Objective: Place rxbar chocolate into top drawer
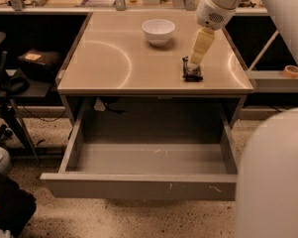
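Note:
The rxbar chocolate [192, 73], a small black wrapped bar, lies flat on the tan table top [114, 58] near its front right. My gripper [193, 63] reaches down from the white arm at the upper right, its tip at the bar. I cannot tell whether it touches the bar. The top drawer [138, 186] is pulled wide open under the table, with nothing in it. A white bowl [158, 31] stands at the back middle of the table, left of the gripper.
My white body [272, 177] fills the lower right corner beside the drawer. A tape roll [290, 71] lies on a side shelf at the right. A black object [37, 63] and stand legs are left of the table. Clutter lines the back counter.

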`<control>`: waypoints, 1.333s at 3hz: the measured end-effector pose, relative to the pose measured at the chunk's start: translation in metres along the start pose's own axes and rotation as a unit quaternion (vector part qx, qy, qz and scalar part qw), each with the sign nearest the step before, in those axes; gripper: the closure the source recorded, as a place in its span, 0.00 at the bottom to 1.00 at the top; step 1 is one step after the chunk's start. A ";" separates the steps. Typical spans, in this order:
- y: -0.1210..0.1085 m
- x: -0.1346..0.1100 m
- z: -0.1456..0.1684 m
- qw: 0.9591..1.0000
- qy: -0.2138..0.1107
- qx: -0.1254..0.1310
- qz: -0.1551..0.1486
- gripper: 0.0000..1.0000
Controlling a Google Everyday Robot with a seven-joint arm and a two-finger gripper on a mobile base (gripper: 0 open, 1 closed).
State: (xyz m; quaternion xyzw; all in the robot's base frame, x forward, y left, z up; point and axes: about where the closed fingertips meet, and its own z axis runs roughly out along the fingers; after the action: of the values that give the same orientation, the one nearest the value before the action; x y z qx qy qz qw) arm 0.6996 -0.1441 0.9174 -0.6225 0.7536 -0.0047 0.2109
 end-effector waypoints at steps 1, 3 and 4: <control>-0.048 -0.007 0.035 1.000 0.017 -0.005 -0.018 0.00; -0.064 -0.009 0.024 0.999 -0.023 0.025 -0.007 0.00; -0.047 0.020 0.051 0.998 -0.052 -0.021 0.032 0.00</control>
State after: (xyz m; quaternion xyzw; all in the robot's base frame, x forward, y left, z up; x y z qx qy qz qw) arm 0.7574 -0.1605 0.8776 -0.6013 0.7614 0.0501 0.2371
